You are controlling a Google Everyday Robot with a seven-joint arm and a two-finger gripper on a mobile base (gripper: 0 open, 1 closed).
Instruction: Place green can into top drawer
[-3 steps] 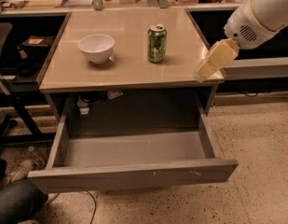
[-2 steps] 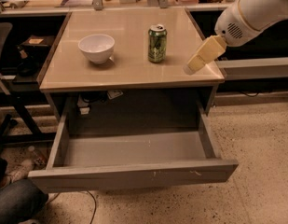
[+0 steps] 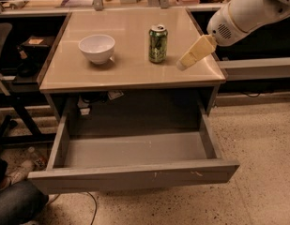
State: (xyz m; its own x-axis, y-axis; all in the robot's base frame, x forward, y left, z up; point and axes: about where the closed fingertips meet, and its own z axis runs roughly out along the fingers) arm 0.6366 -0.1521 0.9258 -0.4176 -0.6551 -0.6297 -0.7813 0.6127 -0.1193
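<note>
Below and in front of the gripper (image 3: 187, 61), the top drawer (image 3: 135, 175) stands pulled well out, its grey floor showing, ready to receive; the beige tabletop (image 3: 130, 74) spreads directly under the gripper and away to its left. The white arm (image 3: 250, 8) reaches in from above and to the right of it. Well to the gripper's left sits the white bowl (image 3: 96, 48), and just to its left, upright on the tabletop and untouched, stands the green can (image 3: 158, 43). A second ago the gripper hung out at the table's right edge, well apart from the can; it has since swung inward and now hovers near it, while can, bowl and drawer have not shifted. We judge this the approach to the grasp, with the lift and the placing yet to come. Whether the gripper is open or closed we cannot tell
</note>
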